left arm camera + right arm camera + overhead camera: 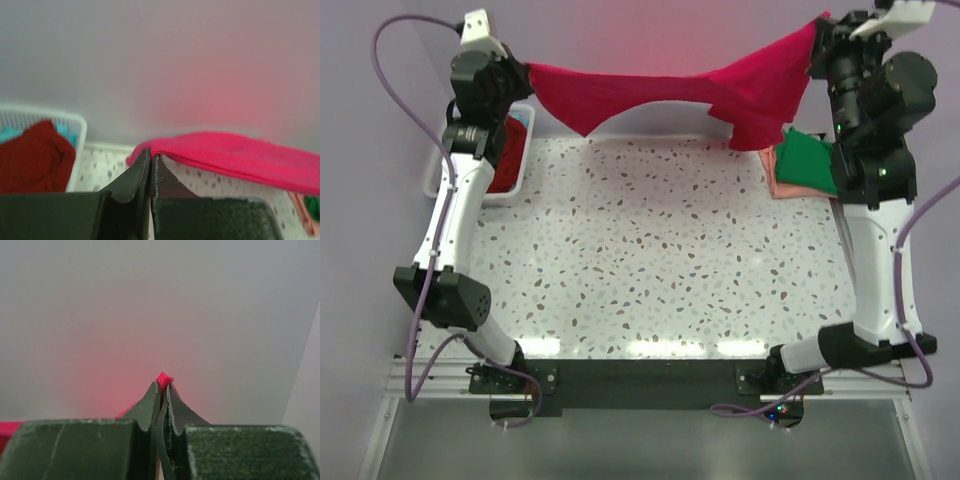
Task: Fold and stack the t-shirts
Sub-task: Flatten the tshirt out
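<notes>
Speckled table (650, 260); left hand (151, 159), right hand (164, 389) clamp crimson shirt (620, 90); overhead alone shows full span.

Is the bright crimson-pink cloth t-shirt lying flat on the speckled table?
No, the crimson-pink t-shirt hangs in the air between the left gripper and the right gripper.

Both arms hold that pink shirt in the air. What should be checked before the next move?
1. Grip of the left end effector on the bright crimson-pink cloth t-shirt: ok.
2. Grip of the right end effector on its other end: ok.
3. Shirt smooth between them: not ok, sags, bunched on the right.
4. Middle of the speckled white table free for laying it down: ok.
5. Hanging cloth clear of the folded green t-shirt: cannot tell.
</notes>
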`<state>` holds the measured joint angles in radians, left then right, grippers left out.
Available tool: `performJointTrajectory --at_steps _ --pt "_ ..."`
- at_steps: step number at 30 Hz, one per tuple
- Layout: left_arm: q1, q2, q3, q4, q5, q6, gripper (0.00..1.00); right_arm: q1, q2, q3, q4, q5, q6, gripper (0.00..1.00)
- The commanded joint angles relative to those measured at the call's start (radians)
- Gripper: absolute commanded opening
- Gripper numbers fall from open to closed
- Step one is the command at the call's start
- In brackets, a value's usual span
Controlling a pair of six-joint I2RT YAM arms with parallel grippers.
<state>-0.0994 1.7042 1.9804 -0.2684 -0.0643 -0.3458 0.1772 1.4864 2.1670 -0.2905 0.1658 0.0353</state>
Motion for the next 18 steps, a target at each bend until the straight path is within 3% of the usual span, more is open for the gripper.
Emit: performJointTrajectory --at_steps 1,6,9,12,18 --pt "0.006 -0.222 -0.372 0.098 0.035 -0.031 0.0 -0.002 -0.214 -0.362 0.031 0.003 0.107 0.0" --pt "-0.005 -0.385 -0.774 0.06 0.031 -0.047 0.0 0.001 -0.402 -0.863 -0.1 -0.092 0.329 0.0" --pt "-0.014 -0.445 -0.917 0.026 -0.008 -0.051 0.0 0.001 -0.529 -1.1 -0.183 -0.124 0.444 0.0" --pt "-0.017 -0.462 -1.004 -0.017 -0.008 -0.065 0.0 0.002 -0.589 -1.225 -0.294 -0.164 0.494 0.0" --pt "-0.034 -0.462 -1.176 -0.071 0.009 -0.102 0.0 0.002 -0.641 -1.319 -0.536 -0.223 0.554 0.0"
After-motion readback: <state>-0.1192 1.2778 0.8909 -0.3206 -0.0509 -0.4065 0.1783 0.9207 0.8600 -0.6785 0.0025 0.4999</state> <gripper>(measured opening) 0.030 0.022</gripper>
